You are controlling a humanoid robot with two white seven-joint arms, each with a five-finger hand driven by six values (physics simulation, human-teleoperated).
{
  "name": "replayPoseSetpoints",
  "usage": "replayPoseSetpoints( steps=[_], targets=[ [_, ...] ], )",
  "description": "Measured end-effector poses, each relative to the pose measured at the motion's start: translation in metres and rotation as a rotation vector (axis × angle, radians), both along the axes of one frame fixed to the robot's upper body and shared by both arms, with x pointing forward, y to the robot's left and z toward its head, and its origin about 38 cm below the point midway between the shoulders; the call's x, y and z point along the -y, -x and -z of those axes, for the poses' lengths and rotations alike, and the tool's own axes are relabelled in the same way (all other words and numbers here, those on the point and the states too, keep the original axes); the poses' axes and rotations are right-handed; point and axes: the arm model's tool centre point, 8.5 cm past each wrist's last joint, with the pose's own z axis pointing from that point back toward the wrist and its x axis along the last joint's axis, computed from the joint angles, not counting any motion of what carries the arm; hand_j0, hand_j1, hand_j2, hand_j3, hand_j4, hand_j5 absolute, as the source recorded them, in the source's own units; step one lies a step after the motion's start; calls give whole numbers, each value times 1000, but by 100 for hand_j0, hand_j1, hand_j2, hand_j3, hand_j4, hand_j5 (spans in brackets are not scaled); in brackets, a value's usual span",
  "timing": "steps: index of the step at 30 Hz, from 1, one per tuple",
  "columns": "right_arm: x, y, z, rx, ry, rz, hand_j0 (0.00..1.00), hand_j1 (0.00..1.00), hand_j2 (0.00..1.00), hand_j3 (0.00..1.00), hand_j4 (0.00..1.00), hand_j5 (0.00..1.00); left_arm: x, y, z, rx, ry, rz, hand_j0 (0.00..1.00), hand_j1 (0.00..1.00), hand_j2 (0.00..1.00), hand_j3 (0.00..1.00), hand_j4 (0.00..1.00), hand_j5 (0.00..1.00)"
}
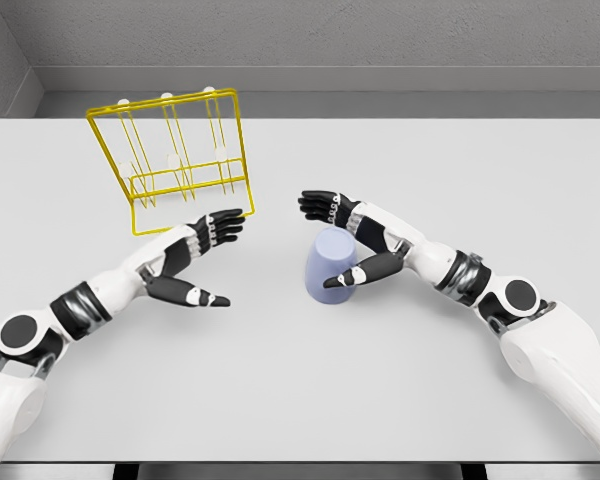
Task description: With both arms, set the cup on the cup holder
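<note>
1. Near the middle of the white table (pixel 400 400), the right hand (pixel 352 238) reaches in from the right side. Its dark fingers (pixel 318 205) stretch out behind the cup's top and its thumb (pixel 355 274) lies across the cup's front lower edge. The hand brackets the cup loosely; whether it truly grips cannot be told.
2. The cup (pixel 330 264) is pale lavender and sits on the table between those fingers and thumb. It looks upside down, closed end on top, its long axis roughly vertical and tipped slightly toward the right.
3. The left hand (pixel 195 262) comes in from the lower left and hovers well apart from the cup. It is released, fingers spread forward, thumb pointing right, grasping nothing.
4. The cup holder (pixel 170 165) is a yellow wire rack standing just beyond the left hand's fingertips, toward the far left of the table. Thin upright pegs with pale tips rise inside its frame. No cup hangs on it.
5. The table is plain and matte. Behind it stand grey walls, meeting in a corner at the upper left.
</note>
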Motion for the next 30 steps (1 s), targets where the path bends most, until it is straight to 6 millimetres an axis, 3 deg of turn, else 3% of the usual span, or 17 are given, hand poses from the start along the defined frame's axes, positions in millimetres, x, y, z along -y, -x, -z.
replayPoseSetpoints(
  steps=[7, 14, 15, 18, 21, 25, 30],
  targets=[
    [17, -8, -10, 27, 30, 20, 100, 100, 100, 100, 100, 100, 16, 2, 1, 27, 11, 14, 100, 100, 100, 100, 100, 100],
    [75, -11, -24, 75, 124, 84, 100, 100, 100, 100, 100, 100, 43, 6, -2, 183, -26, 56, 100, 100, 100, 100, 100, 100],
    [86, -14, -32, 94, 135, 102, 100, 100, 100, 100, 100, 100, 46, 6, -2, 195, -30, 58, 100, 100, 100, 100, 100, 100],
    [118, -34, -83, 202, 177, 152, 100, 100, 100, 100, 100, 100, 53, 2, -2, 214, -27, 57, 100, 100, 100, 100, 100, 100],
    [145, -45, -126, 286, 227, 190, 100, 100, 100, 100, 100, 100, 55, -16, -7, 224, -30, 43, 100, 100, 100, 100, 100, 100],
    [165, -43, -134, 289, 297, 202, 100, 100, 100, 100, 100, 100, 56, -17, 11, 159, -38, 26, 100, 100, 100, 100, 100, 100],
    [168, -42, -145, 336, 335, 187, 100, 100, 100, 100, 100, 100, 65, -16, 17, 133, -30, 32, 100, 100, 100, 100, 100, 100]
  ],
)
